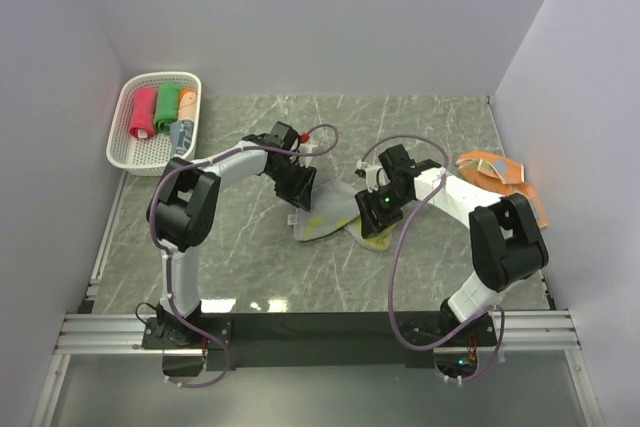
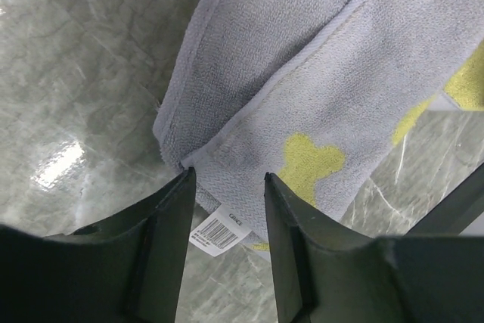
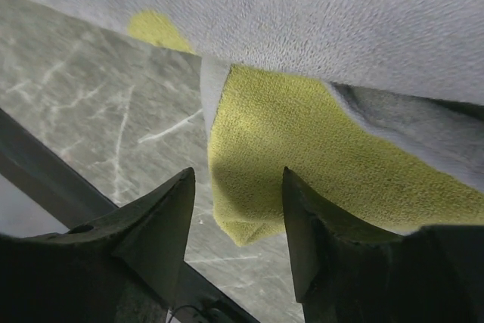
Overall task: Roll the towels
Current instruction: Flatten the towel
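A grey-blue towel [image 1: 318, 227] with yellow marks is lying folded near the middle of the desk [image 1: 250, 267]. Both arms are reaching over it, covering only its ends in the top view.

The left gripper [image 2: 227, 213] is hanging over the towel's 9 o'clock end. Its 2 fingers [image 2: 162, 247] are standing spread, pinching nothing. In the gap a folded corner and a white barcode label [image 2: 219, 231] are showing.

The right gripper [image 3: 238, 209] is sitting at the towel's 3 o'clock end, jaws likewise spread and gripping nothing. Between them a yellow-green cloth corner [image 3: 302, 164] is peeking out from under the grey layer. Whether it is the towel's reverse side or a separate cloth is impossible to tell. The wrist view is cutting off the rest of it.

At 10 o'clock a white basket [image 1: 120, 152] is holding 4 rolls: pink roll [image 1: 144, 112], green roll [image 1: 166, 105], orange roll [image 1: 188, 100] and grey-blue roll [image 1: 181, 133]. At 3 o'clock, against the wall, orange towels [image 1: 497, 172] with light-blue marks are lying loosely heaped. How many are in that heap is hard to make out.
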Available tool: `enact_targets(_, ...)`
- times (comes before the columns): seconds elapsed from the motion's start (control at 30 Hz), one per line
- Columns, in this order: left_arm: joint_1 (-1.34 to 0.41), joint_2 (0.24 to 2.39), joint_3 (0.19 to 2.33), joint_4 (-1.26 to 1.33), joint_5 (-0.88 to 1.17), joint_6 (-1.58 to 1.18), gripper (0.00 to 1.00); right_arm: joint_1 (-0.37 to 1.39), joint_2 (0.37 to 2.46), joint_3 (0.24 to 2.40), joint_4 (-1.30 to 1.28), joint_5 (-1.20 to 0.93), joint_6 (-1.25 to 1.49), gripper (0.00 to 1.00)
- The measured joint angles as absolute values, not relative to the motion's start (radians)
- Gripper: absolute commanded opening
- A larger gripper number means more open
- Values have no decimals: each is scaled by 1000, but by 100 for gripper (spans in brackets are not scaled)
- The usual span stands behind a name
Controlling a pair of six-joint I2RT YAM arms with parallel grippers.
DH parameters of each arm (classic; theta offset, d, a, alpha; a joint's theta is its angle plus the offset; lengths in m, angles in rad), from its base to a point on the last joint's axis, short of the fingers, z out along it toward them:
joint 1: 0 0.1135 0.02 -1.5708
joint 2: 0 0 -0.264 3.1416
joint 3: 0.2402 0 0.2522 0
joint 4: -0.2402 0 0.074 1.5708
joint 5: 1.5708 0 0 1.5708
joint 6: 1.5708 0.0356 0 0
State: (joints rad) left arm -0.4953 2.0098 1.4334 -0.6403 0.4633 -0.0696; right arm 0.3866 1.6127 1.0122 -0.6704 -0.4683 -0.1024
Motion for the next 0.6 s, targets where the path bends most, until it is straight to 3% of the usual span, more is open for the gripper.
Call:
enact_targets(0.33, -495, 2009, 1423, -638, 447, -88, 47, 416, 1642, 1003, -636, -410, -86, 58)
enact_targets(0.43, -495, 2009, 1423, -633, 447, -94, 41, 418, 1658, 1003, -630, -402, -86, 47)
enact_targets(0.6, -495, 2010, 1423, -631, 447, -102, 19, 419, 1667, 1003, -627, -389, -86, 44)
